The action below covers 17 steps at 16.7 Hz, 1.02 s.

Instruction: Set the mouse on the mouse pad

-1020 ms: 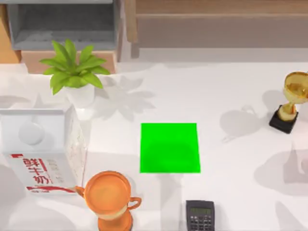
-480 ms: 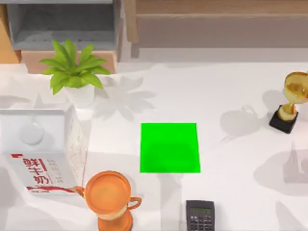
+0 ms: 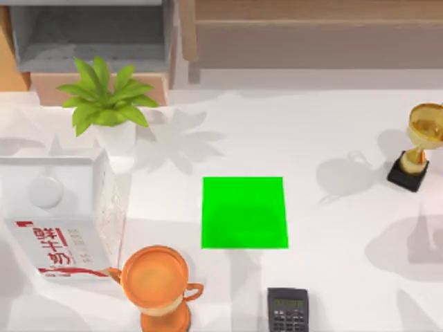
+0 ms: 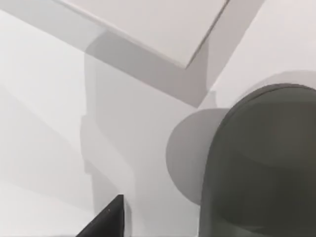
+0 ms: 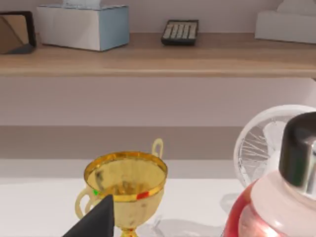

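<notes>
Lying flat: pad, bright green square, near the middle of the white table, nothing resting on it.
Mouse: cannot tell where it is.
Calculator: small, dark, just beyond the pad's lower right corner at the table's near edge, apart from the pad.
Orange cup: two-handled, on a stem, lower left of the pad, close beside the carton.
Carton: white milk carton with red lettering, left side of the table, well apart from the pad.
Plant: green leaves in a white pot, behind the carton, toward the far left.
Trophy: gold cup on a black base, far right edge of the table; right wrist view shows its bowl and handles close up.
Fan: white, round grille, in the right wrist view beside a red bottle with a black cap.
Shelf: wooden, behind the table, carrying a tissue box and a second keypad.
Left finger: dark tip over the white surface, beside a grey rounded object; grip state cannot be told.
Right finger: dark tip in front of the trophy; grip state cannot be told.
</notes>
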Tool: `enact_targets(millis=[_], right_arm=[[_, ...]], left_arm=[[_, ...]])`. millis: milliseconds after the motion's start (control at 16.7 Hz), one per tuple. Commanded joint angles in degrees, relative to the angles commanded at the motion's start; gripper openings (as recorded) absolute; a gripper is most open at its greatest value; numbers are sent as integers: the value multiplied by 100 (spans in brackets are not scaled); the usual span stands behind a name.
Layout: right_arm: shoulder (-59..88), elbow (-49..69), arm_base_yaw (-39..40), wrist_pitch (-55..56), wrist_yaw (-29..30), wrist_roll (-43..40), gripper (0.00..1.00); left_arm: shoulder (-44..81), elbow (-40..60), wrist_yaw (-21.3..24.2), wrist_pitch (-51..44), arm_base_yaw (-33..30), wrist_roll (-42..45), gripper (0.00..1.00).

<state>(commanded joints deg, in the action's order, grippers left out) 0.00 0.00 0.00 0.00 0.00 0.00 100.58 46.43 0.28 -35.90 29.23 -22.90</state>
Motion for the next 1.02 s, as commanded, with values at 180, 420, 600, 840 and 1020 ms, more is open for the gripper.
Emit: enact_targets(millis=[180,420,600,840,1020], right_arm=[[0,0,0,0,0,0,100],[0,0,0,0,0,0,100],[0,0,0,0,0,0,100],[0,0,0,0,0,0,100],[0,0,0,0,0,0,100]], left_arm=[[0,0,0,0,0,0,17],[0,0,0,0,0,0,0],[0,0,0,0,0,0,0],[-311,117,-78,-302,-5,15,0],[-396,296,-73,-524,-11,11,0]])
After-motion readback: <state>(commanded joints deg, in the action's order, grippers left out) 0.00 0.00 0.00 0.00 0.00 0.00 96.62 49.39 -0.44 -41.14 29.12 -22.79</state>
